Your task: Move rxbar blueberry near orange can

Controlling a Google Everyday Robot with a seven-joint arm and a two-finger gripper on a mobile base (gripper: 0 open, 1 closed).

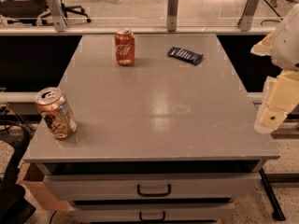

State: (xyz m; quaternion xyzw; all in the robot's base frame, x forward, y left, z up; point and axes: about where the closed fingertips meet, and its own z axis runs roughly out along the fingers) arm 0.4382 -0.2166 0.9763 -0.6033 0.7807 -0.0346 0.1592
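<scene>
The rxbar blueberry lies flat on its broad face at the far right of the grey table, well in from the edges and touching nothing. It rests this way simply because a thin wrapped bar has no other stable pose. Its long axis runs mostly across the table, left to right, with the right end swung a little toward the near side; the white lettering follows that same line. A grasp would most naturally close across the narrow width, so roughly along the table's depth. To its left, near but clearly apart, a red can stands upright in from the far edge. The orange can stands at the near-left corner, close to the table's left edge, well apart from the bar and diagonally opposite it, so the bar has nearly the whole tabletop to cross. The gripper hangs off the table's right side, beside the near-right corner, holding nothing and not over the bar; it is open. The task looks not yet begun.
</scene>
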